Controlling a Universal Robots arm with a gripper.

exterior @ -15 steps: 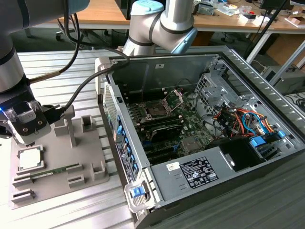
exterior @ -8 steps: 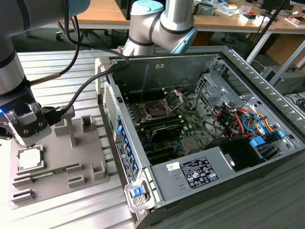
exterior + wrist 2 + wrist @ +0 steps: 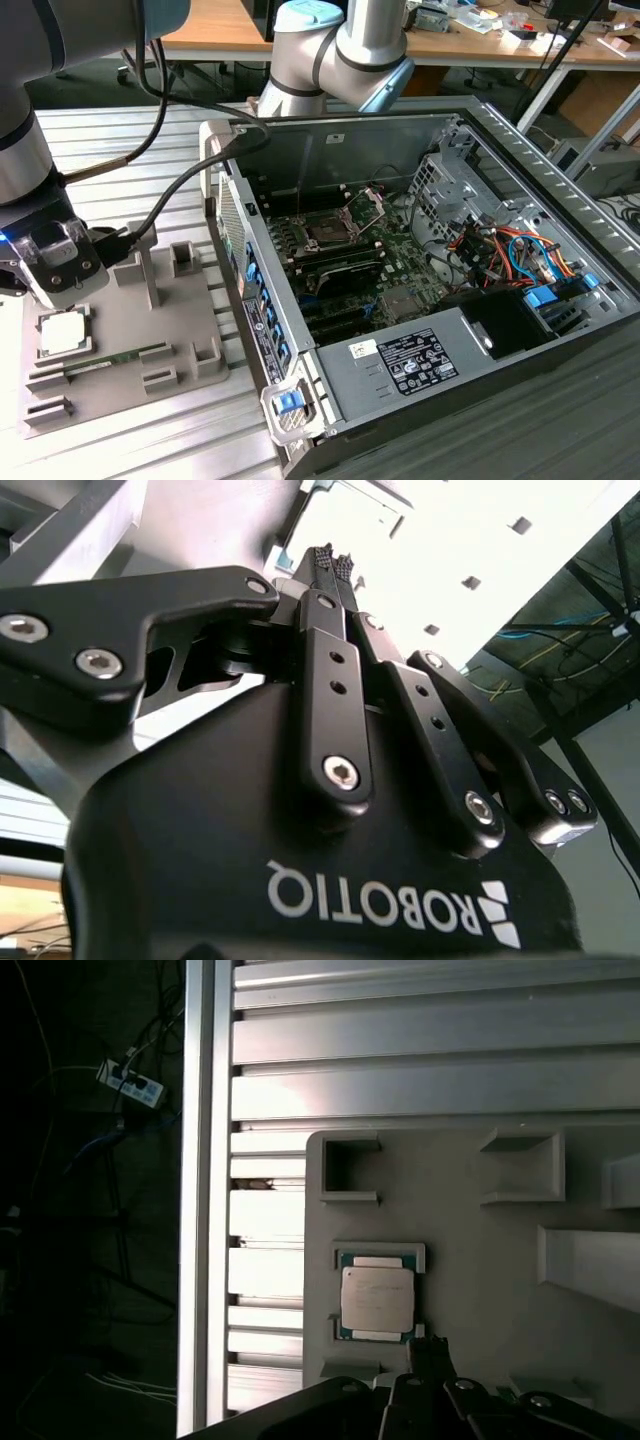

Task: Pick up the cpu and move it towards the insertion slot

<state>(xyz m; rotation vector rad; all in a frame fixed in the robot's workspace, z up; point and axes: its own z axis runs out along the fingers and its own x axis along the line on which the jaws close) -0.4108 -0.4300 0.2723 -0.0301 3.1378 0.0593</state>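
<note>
My gripper [image 3: 333, 560]: black fingers pinched together, nothing held. In the first wrist view its tip hangs just beside the small square silvery-topped cpu [image 3: 377, 1298], which sits in its pocket of the grey plastic tray [image 3: 480, 1260] on the ribbed aluminium desk [image 3: 400, 1040]. Pickup not done. The black square insertion slot [image 3: 325, 232], silver frame open, is well apart inside the open computer case [image 3: 350, 150]. I judge the whole transfer is left.
</note>
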